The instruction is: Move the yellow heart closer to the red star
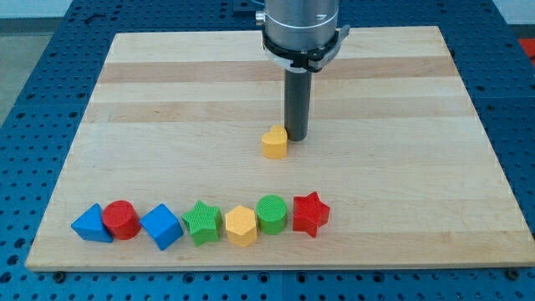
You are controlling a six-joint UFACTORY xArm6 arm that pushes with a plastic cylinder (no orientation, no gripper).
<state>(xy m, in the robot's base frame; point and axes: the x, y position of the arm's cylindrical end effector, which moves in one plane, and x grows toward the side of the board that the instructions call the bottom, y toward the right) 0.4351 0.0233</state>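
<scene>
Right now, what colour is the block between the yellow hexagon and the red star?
Green, a cylinder, clear in the camera view.

Eight blocks (242, 225), one board (401, 167).

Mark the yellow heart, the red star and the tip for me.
yellow heart (274, 143), camera view, on its top face.
red star (310, 212), camera view, middle of its top face.
my tip (297, 136), camera view, rod's very end, against the heart's right side.
</scene>
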